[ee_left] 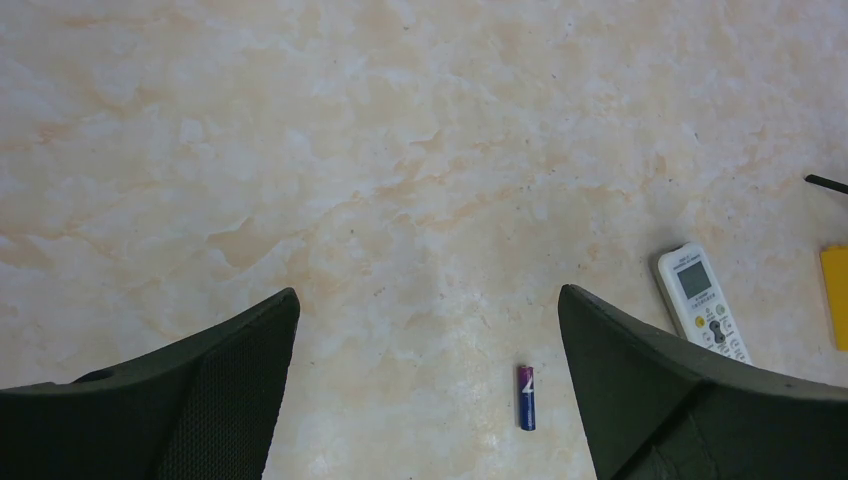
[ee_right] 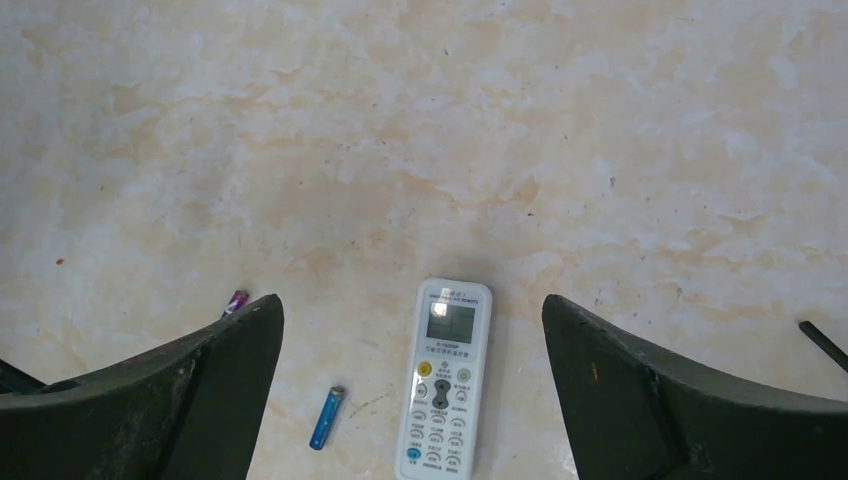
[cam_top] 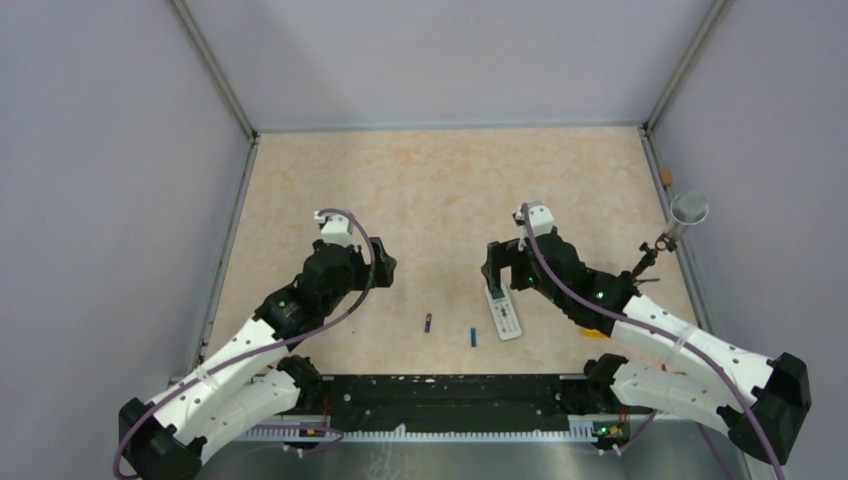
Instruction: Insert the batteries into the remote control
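The remote control (ee_right: 446, 380) lies face up, buttons showing, on the marbled surface (cam_top: 440, 190), close by the right hand (ee_right: 412, 300), whose fingers stand wide apart and hold nothing. One battery (cam_top: 473, 336) lies near the remote's left side, and the other battery (cam_top: 429, 323) lies further left, apart from the first. The left hand (ee_left: 428, 295) hovers above the surface, also spread wide and empty.

Beige marbled table (cam_top: 440, 190), walled at the back and both sides. Carries a white remote (cam_top: 503, 312) lying flat, buttons up, right of the middle toward the near edge. Holds two small batteries left of it: one battery (cam_top: 473, 336), blue, near the remote; the other battery (cam_top: 429, 323) farther left, apart from the first. Bears a yellow piece (ee_left: 836, 297) right of the remote.
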Robot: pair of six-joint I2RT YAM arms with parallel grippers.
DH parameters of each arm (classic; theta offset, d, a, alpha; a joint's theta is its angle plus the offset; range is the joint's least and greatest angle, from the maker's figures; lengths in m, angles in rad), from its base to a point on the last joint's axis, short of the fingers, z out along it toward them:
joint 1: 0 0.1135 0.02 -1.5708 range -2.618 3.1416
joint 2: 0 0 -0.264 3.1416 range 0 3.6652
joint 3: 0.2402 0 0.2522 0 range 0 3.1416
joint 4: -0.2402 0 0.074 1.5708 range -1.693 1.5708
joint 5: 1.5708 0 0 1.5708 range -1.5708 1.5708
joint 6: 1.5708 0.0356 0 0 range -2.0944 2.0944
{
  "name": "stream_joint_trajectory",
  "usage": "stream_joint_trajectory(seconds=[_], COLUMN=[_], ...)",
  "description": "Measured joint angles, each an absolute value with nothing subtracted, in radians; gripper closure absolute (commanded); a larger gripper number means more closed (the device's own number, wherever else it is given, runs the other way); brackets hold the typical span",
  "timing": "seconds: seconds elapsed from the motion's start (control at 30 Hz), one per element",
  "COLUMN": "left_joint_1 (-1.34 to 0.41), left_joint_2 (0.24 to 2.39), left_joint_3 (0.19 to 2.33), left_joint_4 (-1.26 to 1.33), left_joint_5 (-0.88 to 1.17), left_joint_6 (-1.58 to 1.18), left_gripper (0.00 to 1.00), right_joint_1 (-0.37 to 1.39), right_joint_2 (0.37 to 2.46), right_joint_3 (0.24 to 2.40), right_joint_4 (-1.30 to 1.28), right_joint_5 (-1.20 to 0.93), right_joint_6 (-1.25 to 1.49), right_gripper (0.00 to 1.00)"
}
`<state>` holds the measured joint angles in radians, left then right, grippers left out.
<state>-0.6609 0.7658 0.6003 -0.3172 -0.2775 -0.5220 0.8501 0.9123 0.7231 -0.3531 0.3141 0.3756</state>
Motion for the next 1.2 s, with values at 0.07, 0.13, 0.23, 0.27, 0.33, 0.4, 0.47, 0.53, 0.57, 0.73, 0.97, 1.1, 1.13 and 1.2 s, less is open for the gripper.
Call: stream_joint_trajectory(seconds=[0.07, 0.13, 0.23, 0.27, 0.33, 0.4, 0.47, 0.53, 0.57, 0.73, 0.97, 1.1, 1.13, 1.2], left_joint_1=[-0.661, -0.661, -0.661, -0.661, -0.661, -0.661, -0.661, -0.661, -0.661, -0.661, -0.661, -0.661, -0.661, -0.661], left_joint_2=[0.766, 0.765, 0.762, 0.759, 0.754, 0.748, 0.745, 0.742, 0.74, 0.731, 0.715, 0.693, 0.688, 0.682], left_joint_3=[0.6, 0.6, 0.6, 0.6, 0.6, 0.6, 0.6, 0.6, 0.6, 0.6, 0.6, 0.597, 0.594, 0.581], left_joint_4=[-0.318, -0.318, -0.319, -0.319, -0.32, -0.321, -0.325, -0.329, -0.332, -0.358, -0.378, -0.377, -0.377, -0.377], left_joint_5=[-0.277, -0.278, -0.278, -0.278, -0.278, -0.278, -0.278, -0.278, -0.278, -0.279, -0.279, -0.274, -0.273, -0.269], left_joint_6=[-0.522, -0.522, -0.522, -0.522, -0.522, -0.522, -0.522, -0.522, -0.522, -0.525, -0.527, -0.529, -0.529, -0.53], left_gripper=[0.01, 0.01, 0.01, 0.01, 0.01, 0.01, 0.01, 0.01, 0.01, 0.01, 0.01, 0.01, 0.01, 0.01], right_joint_1=[0.85, 0.85, 0.85, 0.85, 0.85, 0.85, 0.85, 0.85, 0.85, 0.85, 0.85, 0.85, 0.85, 0.851], right_joint_2=[0.914, 0.918, 0.918, 0.919, 0.918, 0.918, 0.918, 0.918, 0.918, 0.887, 0.828, 0.851, 0.861, 0.883], right_joint_3=[0.727, 0.733, 0.735, 0.735, 0.735, 0.735, 0.738, 0.746, 0.752, 0.761, 0.761, 0.764, 0.767, 0.769], right_joint_4=[-0.363, -0.367, -0.368, -0.369, -0.377, -0.392, -0.409, -0.424, -0.433, -0.439, -0.439, -0.466, -0.477, -0.485], right_joint_5=[0.315, 0.317, 0.32, 0.321, 0.327, 0.333, 0.339, 0.339, 0.339, 0.327, 0.278, 0.247, 0.239, 0.224], right_joint_6=[0.377, 0.378, 0.378, 0.378, 0.378, 0.378, 0.379, 0.379, 0.379, 0.376, 0.361, 0.36, 0.36, 0.361], right_gripper=[0.01, 0.01, 0.01, 0.01, 0.01, 0.01, 0.01, 0.01, 0.01, 0.01, 0.05, 0.08, 0.09, 0.1])
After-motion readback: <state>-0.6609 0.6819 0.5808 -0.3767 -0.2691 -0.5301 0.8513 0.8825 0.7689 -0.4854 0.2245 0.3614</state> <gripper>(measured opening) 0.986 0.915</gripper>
